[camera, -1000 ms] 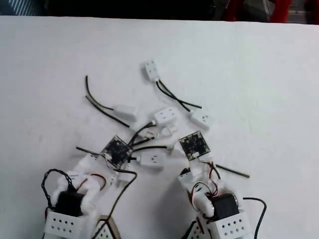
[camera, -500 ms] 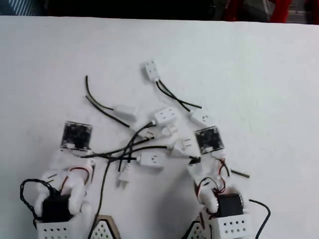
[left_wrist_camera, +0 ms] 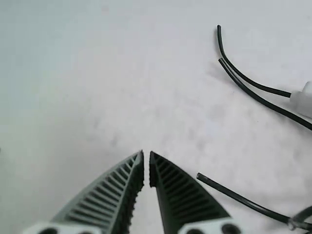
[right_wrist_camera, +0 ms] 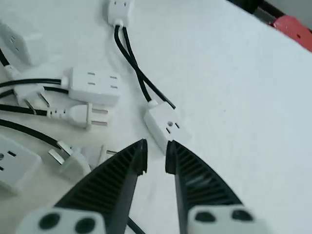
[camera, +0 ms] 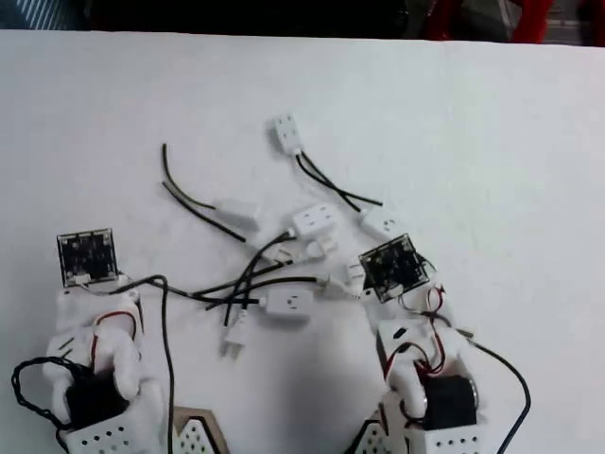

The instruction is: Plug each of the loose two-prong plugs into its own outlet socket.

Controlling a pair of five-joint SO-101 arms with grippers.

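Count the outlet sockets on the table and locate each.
5. The far socket sits alone beyond the tangle; the left socket, middle socket and right socket form a row, the last ahead of the right gripper; the near socket lies between the arms. None seems hidden.

Loose plugs (camera: pixel 234 339) beside white sockets (camera: pixel 288 303)
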